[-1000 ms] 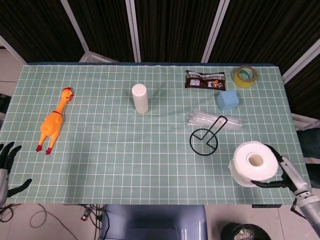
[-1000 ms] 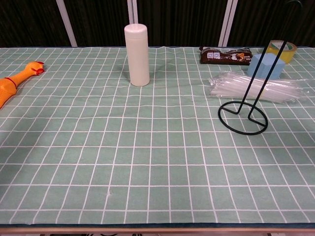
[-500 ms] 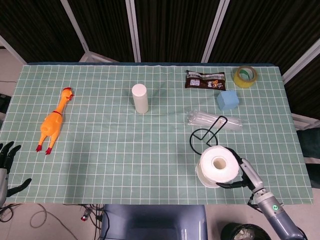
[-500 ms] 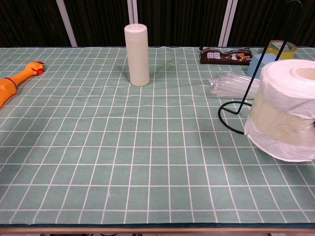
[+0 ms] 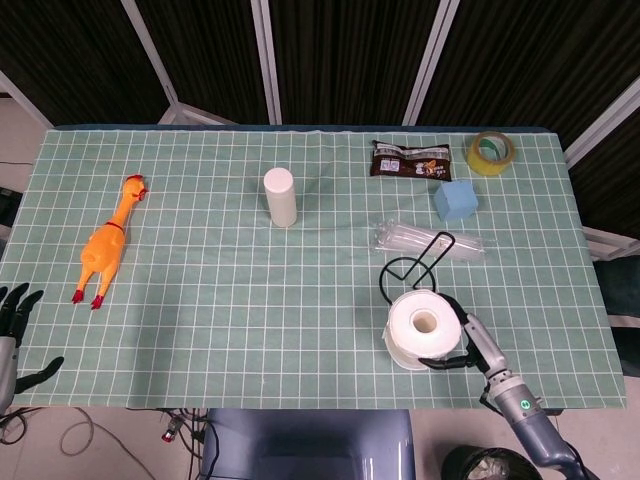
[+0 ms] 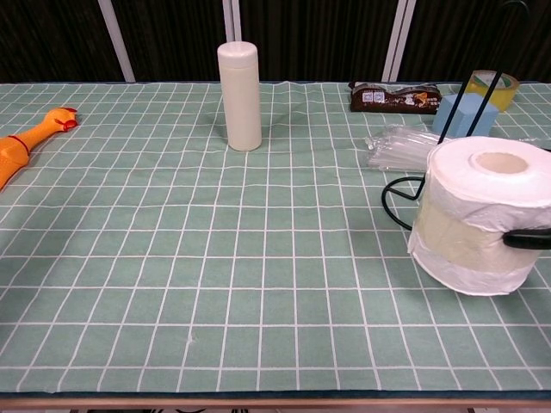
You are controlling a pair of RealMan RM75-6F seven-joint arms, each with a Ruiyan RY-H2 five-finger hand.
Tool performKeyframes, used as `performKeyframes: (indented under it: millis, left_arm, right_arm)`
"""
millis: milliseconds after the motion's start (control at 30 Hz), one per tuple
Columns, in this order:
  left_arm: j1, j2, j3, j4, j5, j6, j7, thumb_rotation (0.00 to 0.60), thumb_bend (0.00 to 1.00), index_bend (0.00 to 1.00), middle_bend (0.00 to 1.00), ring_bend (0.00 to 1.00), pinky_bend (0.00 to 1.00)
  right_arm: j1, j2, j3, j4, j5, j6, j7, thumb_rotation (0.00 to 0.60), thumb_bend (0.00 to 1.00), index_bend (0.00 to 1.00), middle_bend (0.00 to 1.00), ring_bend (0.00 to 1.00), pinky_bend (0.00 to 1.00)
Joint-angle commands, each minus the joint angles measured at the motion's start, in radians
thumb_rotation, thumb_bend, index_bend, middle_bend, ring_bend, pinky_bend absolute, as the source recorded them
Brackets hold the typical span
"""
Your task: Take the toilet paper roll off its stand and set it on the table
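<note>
Over the past second the toilet paper roll (image 5: 424,329) has travelled from the desk's right edge inward and downward. It now sits near the front edge of the green-checked desk (image 5: 220,310), just in front of the black wire stand (image 5: 415,265). The right robot hand (image 5: 470,345) holds it from the right side, fingers wrapped against the paper, and one dark finger (image 6: 527,238) shows across the roll's flank in the chest view.

The stand's post is bare, so the roll still has to be put onto it. In the chest view the roll's bottom looks level with the cloth and upright. Whether it actually bears on the desk or hangs a hair above cannot be told from these angles, and a loose tail of paper at its base blurs the line. If it is down, the hand should take care not to tip it toward the stand's ring behind.

The left robot hand (image 5: 14,322) waits off the desk's left front corner, fingers spread and holding nothing, well apart from the rubber chicken (image 5: 105,243).
</note>
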Motion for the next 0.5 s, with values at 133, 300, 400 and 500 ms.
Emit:
performKeyframes:
  millis: [133, 300, 400, 500]
  left_arm:
    - [-0.001, -0.004, 0.002, -0.001, 0.002, -0.002, 0.010, 0.600, 0.05, 0.14, 0.04, 0.00, 0.00]
    - [-0.001, -0.005, 0.001, -0.001, -0.001, -0.003, 0.012, 0.600, 0.05, 0.14, 0.04, 0.00, 0.00]
    - [-0.001, -0.004, 0.002, -0.002, 0.000, -0.003, 0.011, 0.600, 0.05, 0.14, 0.04, 0.00, 0.00]
    - [-0.001, -0.004, 0.002, -0.002, 0.000, -0.002, 0.011, 0.600, 0.05, 0.14, 0.04, 0.00, 0.00]
  right_arm:
    - [0.000, -0.036, -0.021, 0.044, 0.014, 0.018, 0.008, 0.600, 0.00, 0.19, 0.23, 0.00, 0.00]
    - [-0.001, -0.066, -0.036, 0.069, 0.031, 0.020, 0.011, 0.600, 0.00, 0.19, 0.22, 0.00, 0.00]
    - [0.003, -0.082, -0.039, 0.077, 0.037, 0.021, 0.014, 0.600, 0.00, 0.19, 0.19, 0.00, 0.00]
    - [0.011, -0.087, -0.047, 0.077, 0.033, 0.017, 0.008, 0.600, 0.00, 0.14, 0.10, 0.00, 0.00]
